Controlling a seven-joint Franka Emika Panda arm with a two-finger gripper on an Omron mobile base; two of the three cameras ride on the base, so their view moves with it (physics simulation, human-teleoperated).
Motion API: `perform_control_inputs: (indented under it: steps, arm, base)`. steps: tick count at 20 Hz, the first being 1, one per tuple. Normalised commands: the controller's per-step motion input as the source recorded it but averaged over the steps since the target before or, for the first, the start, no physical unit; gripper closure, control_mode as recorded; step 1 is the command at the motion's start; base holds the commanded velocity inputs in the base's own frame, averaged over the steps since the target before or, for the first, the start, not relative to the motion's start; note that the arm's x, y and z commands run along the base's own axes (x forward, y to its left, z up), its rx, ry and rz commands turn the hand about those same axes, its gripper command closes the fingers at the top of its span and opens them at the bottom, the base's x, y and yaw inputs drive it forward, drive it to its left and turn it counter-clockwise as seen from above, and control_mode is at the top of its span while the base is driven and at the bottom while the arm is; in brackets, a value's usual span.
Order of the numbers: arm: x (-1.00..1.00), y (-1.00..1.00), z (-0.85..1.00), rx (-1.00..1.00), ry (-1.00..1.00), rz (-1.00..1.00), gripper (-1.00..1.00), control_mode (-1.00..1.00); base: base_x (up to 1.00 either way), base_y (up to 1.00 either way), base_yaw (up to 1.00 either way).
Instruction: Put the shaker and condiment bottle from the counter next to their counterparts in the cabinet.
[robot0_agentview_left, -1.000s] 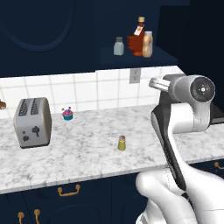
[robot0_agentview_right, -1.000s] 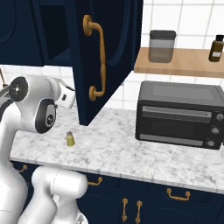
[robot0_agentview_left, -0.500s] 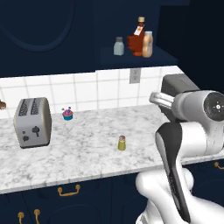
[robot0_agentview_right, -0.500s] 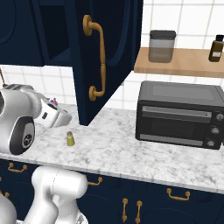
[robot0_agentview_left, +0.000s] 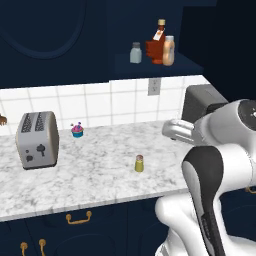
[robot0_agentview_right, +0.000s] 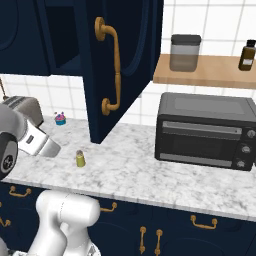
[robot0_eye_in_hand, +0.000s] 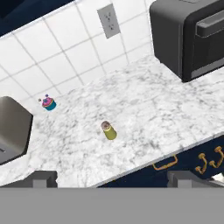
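Note:
The yellow-green shaker (robot0_agentview_left: 139, 163) (robot0_agentview_right: 80, 158) (robot0_eye_in_hand: 108, 130) stands alone on the white marble counter (robot0_agentview_left: 95, 180), near its front edge. In the open navy cabinet (robot0_agentview_left: 150, 67) the peach-orange condiment bottle (robot0_agentview_left: 169, 50) stands on the shelf, right of the dark red leaf-shaped bottle (robot0_agentview_left: 156, 48). The grey-blue shaker (robot0_agentview_left: 135, 53) stands left of both. My gripper (robot0_agentview_left: 172, 131) (robot0_agentview_right: 46, 146) (robot0_eye_in_hand: 113, 177) hangs over the counter, to the shaker's right in the left base view, above and apart from it. It is open, with nothing between its fingertips (robot0_eye_in_hand: 41, 178).
A toaster (robot0_agentview_left: 37, 139) and a small cupcake (robot0_agentview_left: 77, 130) sit at the counter's left. A black toaster oven (robot0_agentview_right: 202, 130) stands at the right. The open cabinet door (robot0_agentview_right: 125, 65) hangs over the counter. A wooden shelf (robot0_agentview_right: 205, 75) holds a jar and a bottle.
The arm has swung over and the hand has come down and to the left over the counter. The gripper has stayed open. The shaker has not moved.

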Motion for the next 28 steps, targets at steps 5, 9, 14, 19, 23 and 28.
perform_control_inputs:
  steps: [5,9,14,19,23,28]
  arm:
    - [0.24,0.09,-0.14,0.0,0.17,0.09,-1.0,-1.0]
    - [0.62,0.0,-0.24,-0.03,0.01,0.08,-1.0,-1.0]
    - [0.22,0.15,-0.64,-0.09,-0.03,0.09,-1.0,-1.0]
    - [0.14,0.17,-0.61,-0.08,-0.12,0.08,-1.0,-1.0]
    - [0.2,0.04,-0.42,-0.03,-0.14,0.09,-1.0,-1.0]
    - [0.31,0.0,-0.35,0.0,-0.01,0.07,-1.0,-1.0]
  base:
    - [0.0,0.0,0.0]
    - [0.0,0.0,0.0]
    - [0.0,0.0,0.0]
    - [0.0,0.0,0.0]
    - [0.0,0.0,0.0]
    - [0.0,0.0,0.0]
